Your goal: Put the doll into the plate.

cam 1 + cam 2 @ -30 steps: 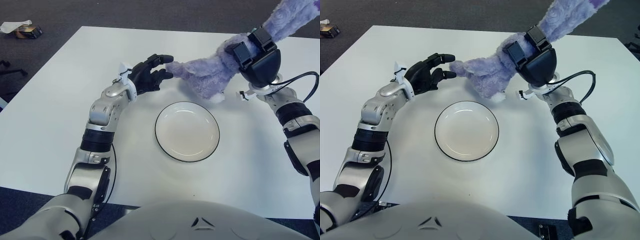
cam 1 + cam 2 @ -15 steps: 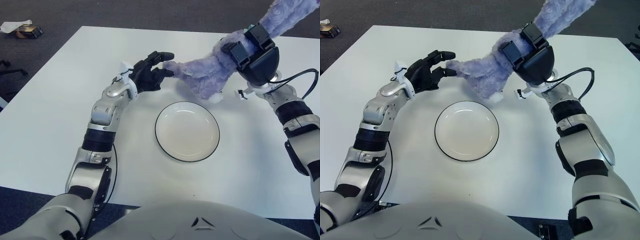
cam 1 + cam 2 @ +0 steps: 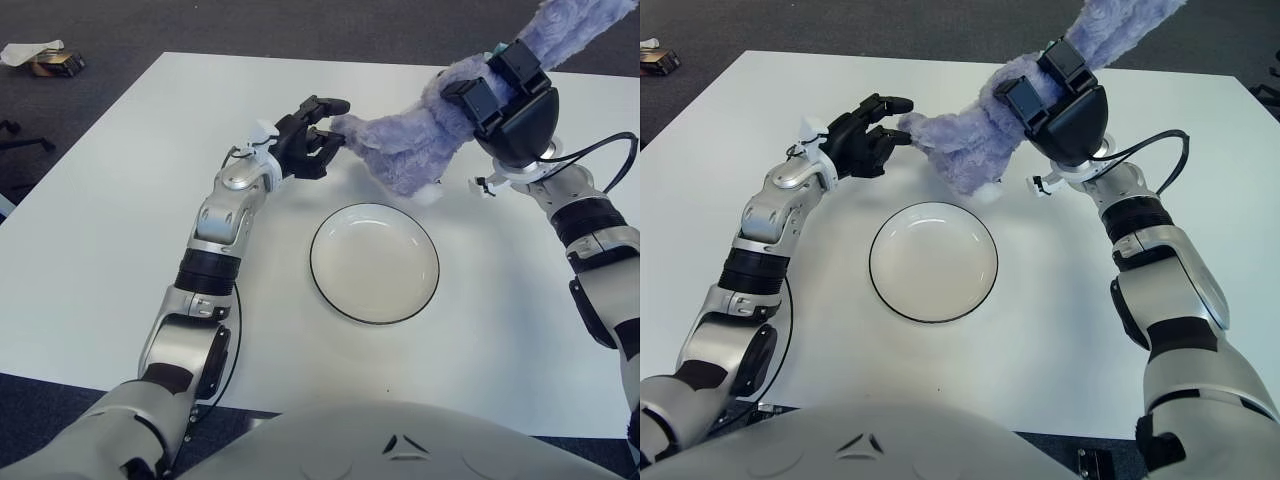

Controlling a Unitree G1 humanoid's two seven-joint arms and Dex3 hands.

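My right hand (image 3: 500, 95) sits in the upper right of the frame, fingers clamped around the middle of the doll (image 3: 420, 140), a purple plush toy. One fuzzy end of the doll extends past my grip toward the upper right corner; the other end stretches left and slightly down, above the centre of the white table (image 3: 100, 250).

My left hand (image 3: 310, 135) is in the upper centre-left, with its dark fingers (image 3: 325, 104) closed onto the left tip of the doll, one finger over the top and the others beneath it. Compared with a second ago, this hand has moved up and slightly right, and its fingers are closed just as they were.

My right hand has also risen a little, so the doll's body now shows higher in the frame than before.

The plate (image 3: 374, 263), white with a dark rim, lies at the centre of the frame, below the doll. It holds nothing and has not shifted between frames.
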